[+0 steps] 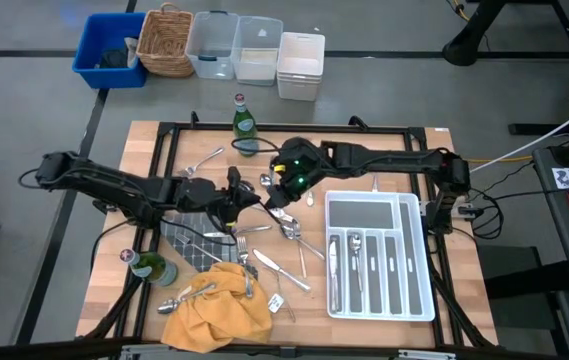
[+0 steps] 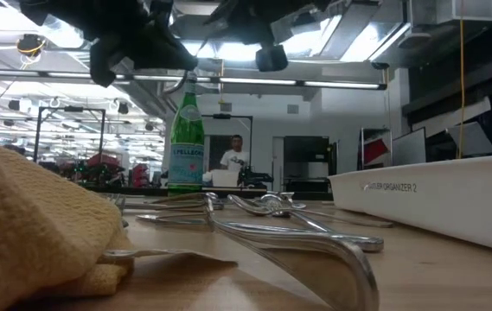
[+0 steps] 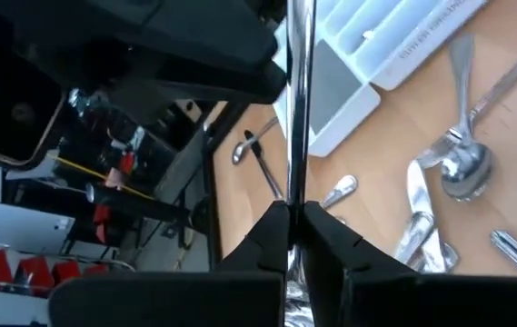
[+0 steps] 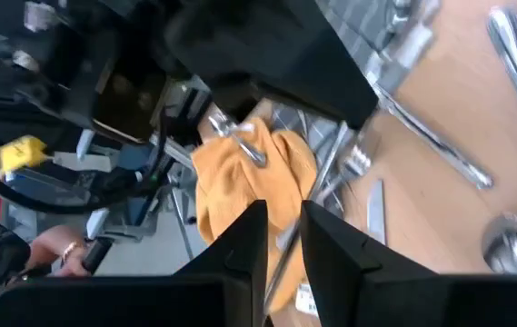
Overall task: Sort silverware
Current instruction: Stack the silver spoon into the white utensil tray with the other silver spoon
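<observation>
High view: both arms met over mid-table, left gripper (image 1: 247, 198) and right gripper (image 1: 279, 190) close together above scattered silverware (image 1: 286, 228); more pieces lay in the white tray (image 1: 416, 300) and by the yellow cloth (image 1: 219, 305).

Low view: silverware lay flat on the wood before a green bottle (image 2: 187, 138) (grippers dark overhead).

Left wrist view: fingers (image 3: 272, 236) were clamped together on a slim metal handle (image 3: 300, 100).

Right wrist view: fingers (image 4: 244, 241) stood slightly apart around a thin metal piece (image 4: 317, 186); a firm grip I could not tell.
</observation>
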You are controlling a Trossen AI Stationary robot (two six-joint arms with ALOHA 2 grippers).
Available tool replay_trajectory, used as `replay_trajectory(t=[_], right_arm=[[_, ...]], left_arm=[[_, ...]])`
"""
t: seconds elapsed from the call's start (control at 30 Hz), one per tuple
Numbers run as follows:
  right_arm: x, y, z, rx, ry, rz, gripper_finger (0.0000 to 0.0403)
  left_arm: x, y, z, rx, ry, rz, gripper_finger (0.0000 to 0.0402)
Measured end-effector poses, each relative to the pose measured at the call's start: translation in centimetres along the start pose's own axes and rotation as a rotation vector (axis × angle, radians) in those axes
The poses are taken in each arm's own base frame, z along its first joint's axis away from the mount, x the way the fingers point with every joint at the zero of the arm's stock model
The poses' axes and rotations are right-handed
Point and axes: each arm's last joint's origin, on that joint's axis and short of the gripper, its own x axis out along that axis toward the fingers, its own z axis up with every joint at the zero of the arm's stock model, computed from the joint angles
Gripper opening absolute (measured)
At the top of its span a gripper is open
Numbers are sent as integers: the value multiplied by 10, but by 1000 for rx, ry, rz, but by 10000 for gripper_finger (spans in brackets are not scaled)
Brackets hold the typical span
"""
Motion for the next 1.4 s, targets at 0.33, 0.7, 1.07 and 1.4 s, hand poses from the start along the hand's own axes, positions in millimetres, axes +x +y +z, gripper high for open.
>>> replay_trajectory(t=[0.33, 0.7, 1.07, 1.4], right_arm=[[10, -8, 0, 36, 33, -13, 72], [12, -10, 1, 42, 21, -35, 72], [14, -12, 1, 45, 17, -48, 72], [14, -12, 1, 43, 22, -41, 72]], left_arm=[[7, -4, 1, 4, 5, -1, 6], [6, -5, 3, 50, -8, 1, 5], [0, -13, 15, 66, -69, -29, 5], [-1, -15, 17, 48, -68, -27, 6]])
